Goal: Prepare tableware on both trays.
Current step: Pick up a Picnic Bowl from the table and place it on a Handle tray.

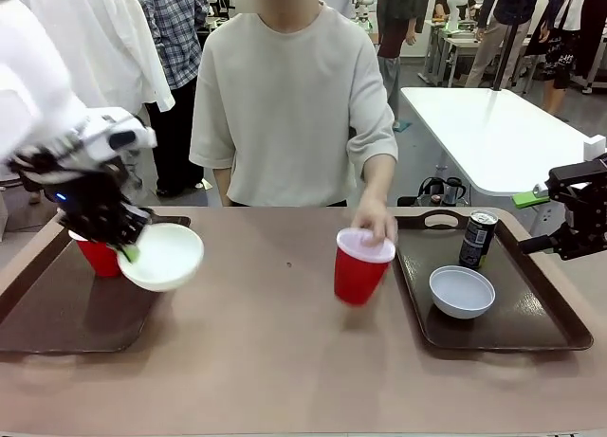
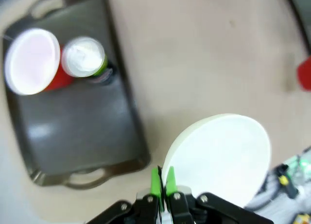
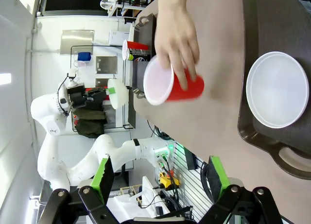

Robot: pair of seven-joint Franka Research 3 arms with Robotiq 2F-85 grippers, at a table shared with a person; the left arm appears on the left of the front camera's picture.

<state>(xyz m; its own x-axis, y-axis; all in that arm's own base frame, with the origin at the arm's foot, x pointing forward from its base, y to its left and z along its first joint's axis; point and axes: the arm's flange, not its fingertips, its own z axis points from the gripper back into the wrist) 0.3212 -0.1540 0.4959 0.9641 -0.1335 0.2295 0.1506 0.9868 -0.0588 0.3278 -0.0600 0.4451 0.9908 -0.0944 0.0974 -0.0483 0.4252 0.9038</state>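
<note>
Above the right rim of the left tray (image 1: 57, 309), the left jaws (image 1: 128, 250) pinch a tilted cream bowl (image 1: 163, 257), while the person's hand (image 1: 373, 219) holds a red cup (image 1: 360, 264) mid-surface, nearer the open right jaws (image 3: 160, 178).

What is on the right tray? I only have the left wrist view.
Observer: The right tray holds a pale bowl and a dark can.
Operator: Where is the second red cup?
Observer: The red cup is just above the table between the trays, with the person's hand on its rim.
Operator: Is the right pincer busy?
Observer: No. The right pincer is open and holds nothing.
</note>
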